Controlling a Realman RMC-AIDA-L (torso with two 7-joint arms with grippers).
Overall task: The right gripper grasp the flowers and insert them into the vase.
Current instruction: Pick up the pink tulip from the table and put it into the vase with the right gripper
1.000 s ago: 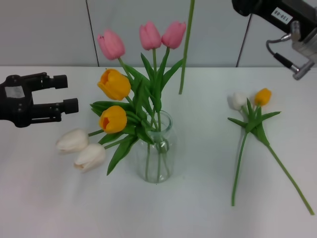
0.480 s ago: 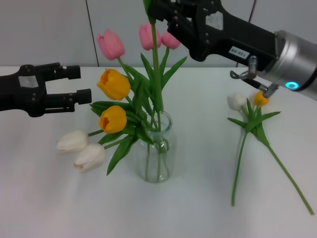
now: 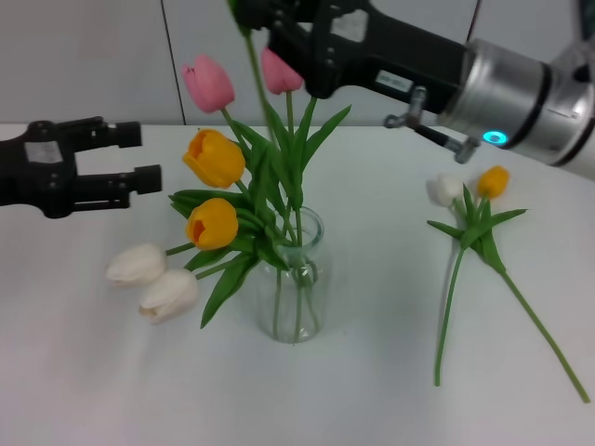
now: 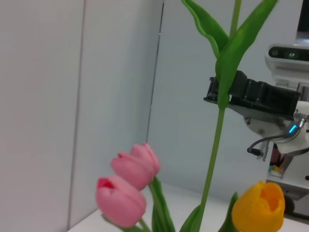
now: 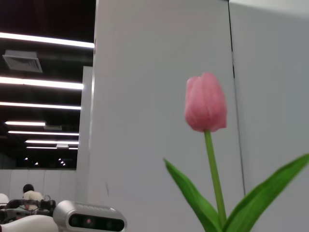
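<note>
Holding the pink tulip's stem point(image 3: 253, 84) pinched above the vase point(image 3: 296, 279), the right gripper point(image 3: 270, 19) is mid-insertion and next needs to lower the stem tip into the mouth (white and orange flowers point(image 3: 469, 223) lie aside; left gripper point(image 3: 139, 158) waits open).

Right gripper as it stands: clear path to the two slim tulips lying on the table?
Probably not yet: the right gripper is high above the clear glass vase, holding a pink tulip's stem. The white and orange slim tulips lie unobstructed on the table.
</note>
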